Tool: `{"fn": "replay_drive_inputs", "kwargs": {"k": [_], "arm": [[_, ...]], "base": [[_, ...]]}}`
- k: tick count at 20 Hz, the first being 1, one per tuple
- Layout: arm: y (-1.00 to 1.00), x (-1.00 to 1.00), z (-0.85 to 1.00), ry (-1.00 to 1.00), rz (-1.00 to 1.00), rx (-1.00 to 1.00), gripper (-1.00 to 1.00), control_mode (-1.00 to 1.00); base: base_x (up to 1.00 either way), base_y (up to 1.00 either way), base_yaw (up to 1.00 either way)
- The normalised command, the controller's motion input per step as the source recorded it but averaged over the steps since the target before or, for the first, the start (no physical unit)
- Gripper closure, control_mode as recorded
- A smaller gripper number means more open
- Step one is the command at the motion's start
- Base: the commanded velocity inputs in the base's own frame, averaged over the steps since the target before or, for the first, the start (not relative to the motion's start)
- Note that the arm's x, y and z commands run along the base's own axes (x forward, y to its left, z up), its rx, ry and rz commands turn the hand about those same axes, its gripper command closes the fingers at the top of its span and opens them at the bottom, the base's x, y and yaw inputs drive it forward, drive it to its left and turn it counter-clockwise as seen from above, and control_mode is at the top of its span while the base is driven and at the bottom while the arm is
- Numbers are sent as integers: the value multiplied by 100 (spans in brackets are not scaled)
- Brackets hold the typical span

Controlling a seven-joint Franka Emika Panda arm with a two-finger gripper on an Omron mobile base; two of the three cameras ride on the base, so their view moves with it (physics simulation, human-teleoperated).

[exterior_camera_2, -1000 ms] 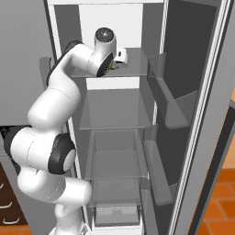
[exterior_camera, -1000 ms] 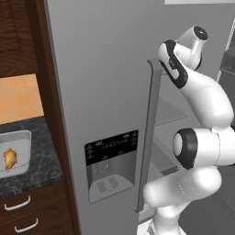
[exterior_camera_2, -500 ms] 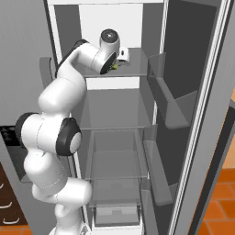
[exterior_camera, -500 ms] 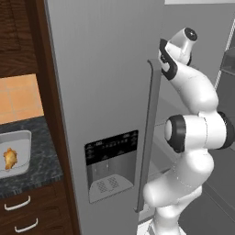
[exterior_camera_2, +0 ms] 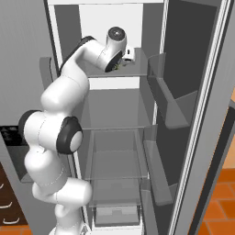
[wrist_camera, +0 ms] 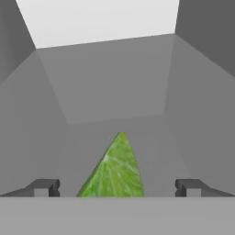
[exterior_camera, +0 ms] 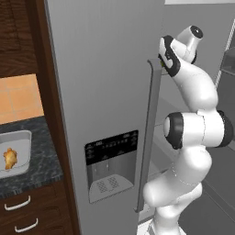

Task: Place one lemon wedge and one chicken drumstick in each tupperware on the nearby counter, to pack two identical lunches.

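No brand name or readable writing is being shown anywhere; the small marks on the dark control panel of the dispenser (exterior_camera: 111, 148) in the closed refrigerator door (exterior_camera: 103, 82) are too fine to be read.

In the hand view, a lemon wedge (wrist_camera: 113, 170) is being seen lying on the grey upper shelf (wrist_camera: 114, 101) of the open refrigerator, its cut face turned toward the camera: yellow-green flesh with pale radial streaks, tapering to a point at the top. It is being framed between the two dark fingertips of the gripper (wrist_camera: 117, 188), whose jaws are being held wide apart on either side of it, well clear of its edges; nothing is being gripped. In the right base view, the gripper (exterior_camera_2: 123, 64) is being reached into the top shelf compartment, where a speck of green is just visible beside the hand.

In the left base view, a light-grey tupperware (exterior_camera: 16, 151) is being seen resting on the black speckled desk (exterior_camera: 39, 170) to the left of the refrigerator. One orange-brown chicken drumstick (exterior_camera: 9, 157) is lying inside it, bulbous at one end.
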Motion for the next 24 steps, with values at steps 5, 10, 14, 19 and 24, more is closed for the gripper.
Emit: {"fn": "replay_drive_inputs", "kwargs": {"k": [5,10,14,19,24], "arm": [[0,0,-51,0,0,-1,-100,-100],[0,0,-56,0,0,-2,100,-100],[0,-18,-26,-2,0,0,100,-100],[-2,-81,6,-22,0,0,100,-100],[-1,-100,3,-17,0,0,100,-100]], "base": [[0,0,0],[0,0,0],[0,0,0],[0,0,0],[0,0,0]]}}
